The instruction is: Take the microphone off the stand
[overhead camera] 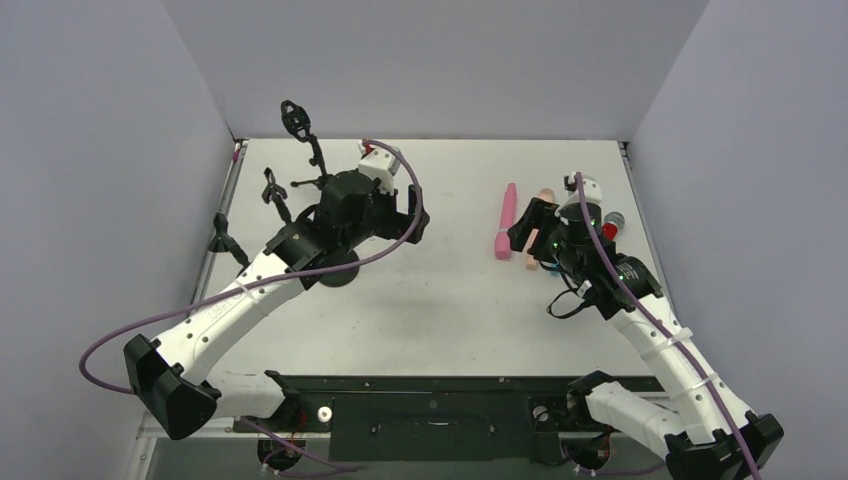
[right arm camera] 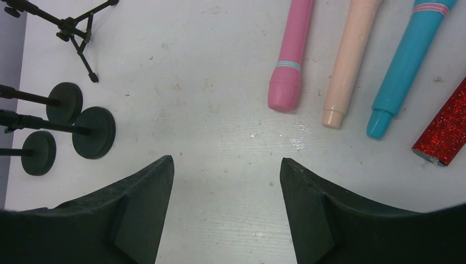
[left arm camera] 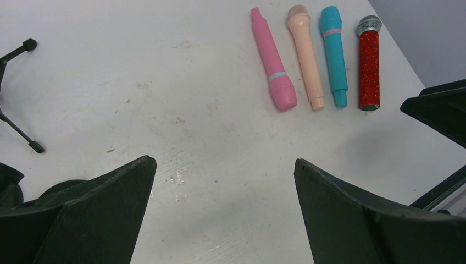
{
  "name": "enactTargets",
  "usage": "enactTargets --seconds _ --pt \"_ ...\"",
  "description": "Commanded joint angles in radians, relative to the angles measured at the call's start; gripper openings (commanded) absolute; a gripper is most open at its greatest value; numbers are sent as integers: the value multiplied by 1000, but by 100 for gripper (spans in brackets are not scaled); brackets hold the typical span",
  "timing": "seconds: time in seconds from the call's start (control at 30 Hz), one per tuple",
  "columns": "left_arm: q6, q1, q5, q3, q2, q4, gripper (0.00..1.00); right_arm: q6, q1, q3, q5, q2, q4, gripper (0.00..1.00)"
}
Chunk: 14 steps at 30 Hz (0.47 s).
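Observation:
Several microphones lie flat, side by side, on the white table: pink (left arm camera: pixel 272 60), peach (left arm camera: pixel 306 55), teal (left arm camera: pixel 334 52) and red glitter (left arm camera: pixel 369 63). None of them sits in a stand. Black stands (overhead camera: pixel 297 120) with empty clips are grouped at the far left; their round bases (right arm camera: pixel 93 132) and a tripod stand (right arm camera: pixel 77 33) show in the right wrist view. My left gripper (left arm camera: pixel 225 165) hovers open over bare table between the stands and the microphones. My right gripper (right arm camera: pixel 226 162) is open too, just short of the pink microphone (right arm camera: pixel 291 55) and the peach one (right arm camera: pixel 349 60), with nothing between its fingers.
White walls close in the table (overhead camera: pixel 440 300) at the back and both sides. In the top view the right arm (overhead camera: pixel 590 250) covers most of the teal and red microphones. A tripod leg (left arm camera: pixel 16 126) reaches into the left wrist view's left edge.

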Motion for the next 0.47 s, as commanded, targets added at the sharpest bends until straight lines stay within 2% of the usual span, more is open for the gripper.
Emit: enactTargets --seconds 0.0,0.43 --pt "-39 -10 -60 -9 -43 -3 96 13 11 41 -11 1 62 66" --pt "-10 -13 -109 -32 -73 -2 96 4 13 61 -5 8 78 67"
